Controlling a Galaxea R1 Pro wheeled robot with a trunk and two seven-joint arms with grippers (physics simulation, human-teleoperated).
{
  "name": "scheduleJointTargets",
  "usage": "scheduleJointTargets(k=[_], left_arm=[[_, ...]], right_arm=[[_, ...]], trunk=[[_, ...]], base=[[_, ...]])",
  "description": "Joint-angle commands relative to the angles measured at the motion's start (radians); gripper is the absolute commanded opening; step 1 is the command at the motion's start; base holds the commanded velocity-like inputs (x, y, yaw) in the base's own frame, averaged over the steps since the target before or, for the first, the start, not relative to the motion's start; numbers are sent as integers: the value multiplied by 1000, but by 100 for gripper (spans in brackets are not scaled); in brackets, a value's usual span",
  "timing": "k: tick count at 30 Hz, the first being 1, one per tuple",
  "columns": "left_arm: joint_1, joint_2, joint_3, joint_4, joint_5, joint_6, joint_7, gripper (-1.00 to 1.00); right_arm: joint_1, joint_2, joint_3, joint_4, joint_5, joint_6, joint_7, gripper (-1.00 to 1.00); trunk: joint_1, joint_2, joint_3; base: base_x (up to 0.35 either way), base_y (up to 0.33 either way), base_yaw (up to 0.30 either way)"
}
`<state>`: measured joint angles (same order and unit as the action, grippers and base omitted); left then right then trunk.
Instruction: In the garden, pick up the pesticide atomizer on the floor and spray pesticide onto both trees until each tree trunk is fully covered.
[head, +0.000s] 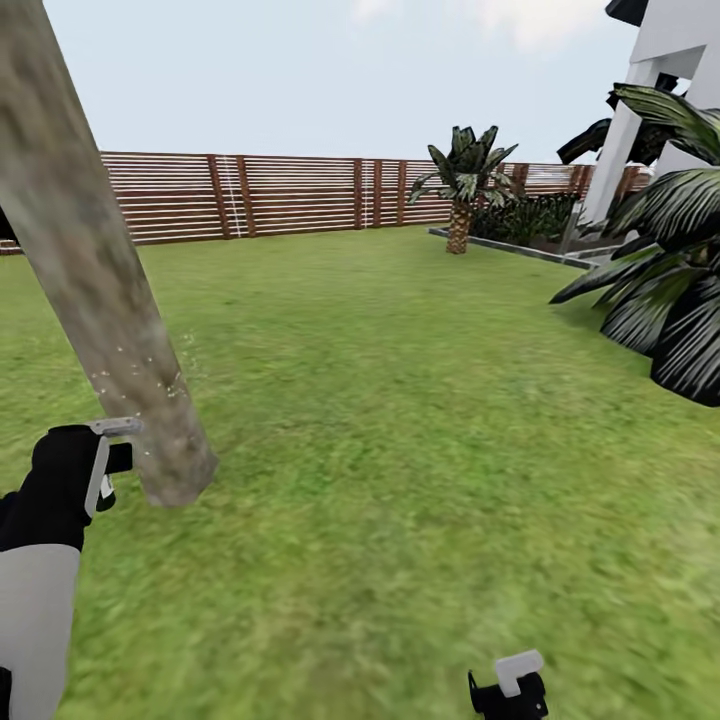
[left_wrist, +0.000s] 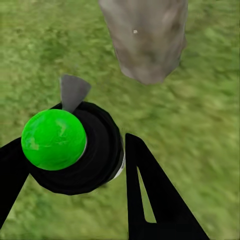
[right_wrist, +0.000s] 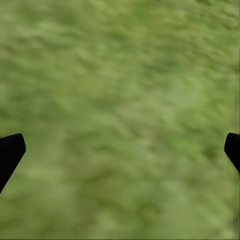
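The pesticide atomizer, black with a green cap, sits clamped in the left hand just beside the speckled tree trunk. The right hand hangs low over the lawn, fingers spread wide. A short palm and slat fence stand well behind.

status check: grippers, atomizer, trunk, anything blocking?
Left gripper shut on the atomizer, nozzle toward the tree trunk. Right gripper open over lawn. White specks low on trunk. Nothing between nozzle and trunk.
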<state>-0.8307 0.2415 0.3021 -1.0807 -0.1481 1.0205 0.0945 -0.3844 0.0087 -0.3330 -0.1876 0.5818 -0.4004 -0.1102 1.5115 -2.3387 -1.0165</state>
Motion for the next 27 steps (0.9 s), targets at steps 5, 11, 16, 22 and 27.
scheduleJointTargets(k=[5, 11, 16, 22, 27], left_arm=[[62, -3, -1, -1, -5, 4, -2, -100], [75, 0, 4, -1, -7, 4, -2, -100], [76, 1, 8, -3, -7, 4, -2, -100], [76, -4, 5, -3, -7, 4, -2, -100], [76, -3, 6, -2, -7, 4, -1, -100]], right_arm=[[-1, 0, -6, 1, 12, -3, -5, 100], [-1, 0, -6, 1, 11, -3, -5, 100], [-1, 0, -6, 1, 10, -3, -5, 100], [-1, 1, -6, 0, 10, -3, -5, 100], [-1, 0, -6, 0, 10, -3, -5, 100]], trunk=[[0, 0, -1], [0, 0, -1], [0, 0, -1], [0, 0, -1], [0, 0, -1]], base=[[244, -181, 6], [40, -265, 0], [60, -260, 78], [230, -183, 262], [244, -174, 247]])
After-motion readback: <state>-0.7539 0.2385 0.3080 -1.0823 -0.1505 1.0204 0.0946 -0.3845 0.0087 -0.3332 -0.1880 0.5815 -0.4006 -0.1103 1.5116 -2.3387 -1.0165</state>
